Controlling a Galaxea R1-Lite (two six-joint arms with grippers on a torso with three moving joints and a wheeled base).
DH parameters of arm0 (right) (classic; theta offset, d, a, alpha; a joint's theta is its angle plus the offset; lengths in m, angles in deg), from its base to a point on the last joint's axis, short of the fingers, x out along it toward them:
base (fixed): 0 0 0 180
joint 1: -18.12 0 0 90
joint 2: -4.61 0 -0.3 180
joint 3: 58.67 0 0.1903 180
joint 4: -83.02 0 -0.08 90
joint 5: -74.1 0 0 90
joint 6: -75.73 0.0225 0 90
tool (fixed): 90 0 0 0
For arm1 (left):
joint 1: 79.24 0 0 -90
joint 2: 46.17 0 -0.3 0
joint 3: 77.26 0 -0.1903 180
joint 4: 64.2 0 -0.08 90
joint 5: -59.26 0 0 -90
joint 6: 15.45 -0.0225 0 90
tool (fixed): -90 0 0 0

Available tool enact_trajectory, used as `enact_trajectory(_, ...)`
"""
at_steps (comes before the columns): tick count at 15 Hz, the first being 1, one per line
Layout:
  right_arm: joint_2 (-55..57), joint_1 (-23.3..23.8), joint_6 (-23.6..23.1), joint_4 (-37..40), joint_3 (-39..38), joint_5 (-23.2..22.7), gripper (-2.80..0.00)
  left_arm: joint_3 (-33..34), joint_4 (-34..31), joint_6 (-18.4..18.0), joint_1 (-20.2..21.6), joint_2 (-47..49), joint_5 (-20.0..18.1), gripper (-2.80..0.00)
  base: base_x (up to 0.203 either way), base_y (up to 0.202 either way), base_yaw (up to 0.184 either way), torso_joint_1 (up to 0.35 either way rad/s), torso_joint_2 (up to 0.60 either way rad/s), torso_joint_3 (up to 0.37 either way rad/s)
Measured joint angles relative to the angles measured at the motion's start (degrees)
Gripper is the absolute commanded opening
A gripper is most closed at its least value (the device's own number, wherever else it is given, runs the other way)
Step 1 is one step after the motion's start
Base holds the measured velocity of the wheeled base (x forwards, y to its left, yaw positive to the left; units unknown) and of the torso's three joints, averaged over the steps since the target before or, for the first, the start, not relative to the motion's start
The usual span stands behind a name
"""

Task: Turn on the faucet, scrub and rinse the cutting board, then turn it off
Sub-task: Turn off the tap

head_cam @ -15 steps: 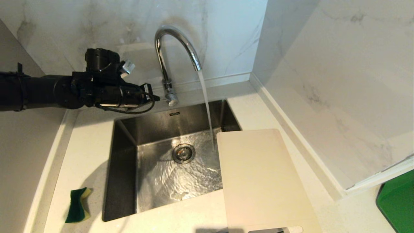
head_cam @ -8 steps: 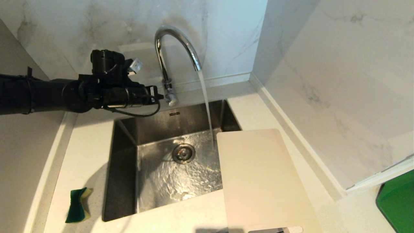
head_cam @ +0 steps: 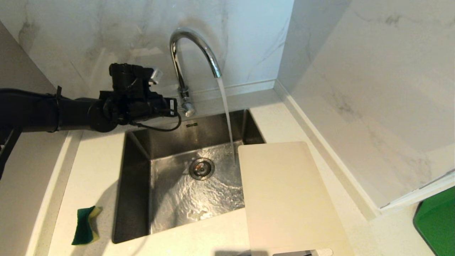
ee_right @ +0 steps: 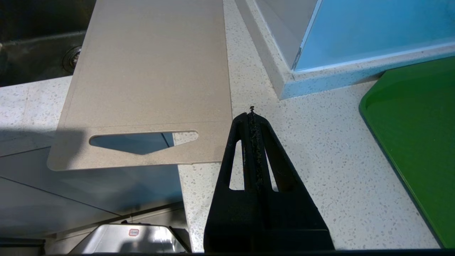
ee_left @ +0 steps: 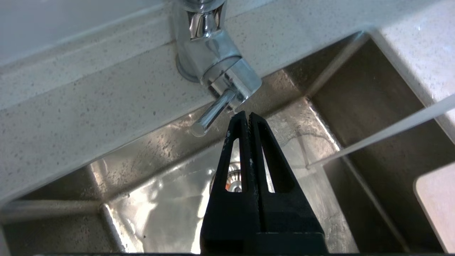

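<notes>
The faucet (head_cam: 190, 53) stands behind the sink (head_cam: 138, 149), water running into the basin. The left gripper (ee_left: 248, 114) is clenched on nothing, its tips just beside the faucet lever (ee_left: 212, 113); the left wrist view shows this best. The cutting board (head_cam: 288, 195) bridges the sink's right rim. The right wrist view alone shows the board's slot handle (ee_right: 142, 138) and the clenched, empty right gripper (ee_right: 252, 113) beside it.

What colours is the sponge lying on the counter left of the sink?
The sponge is dark green with a yellow layer, seen best in the head view.
</notes>
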Motion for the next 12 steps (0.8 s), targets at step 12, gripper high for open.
enact_trajectory(12, 0.3, 0.0, -0.1, 0.2, 0.0, -0.1, -2.80, -1.7, 11.6, 8.9, -3.3, 6.9, 5.5, -2.80, 0.000, 0.000, 0.000, 0.000, 0.00, 0.000)
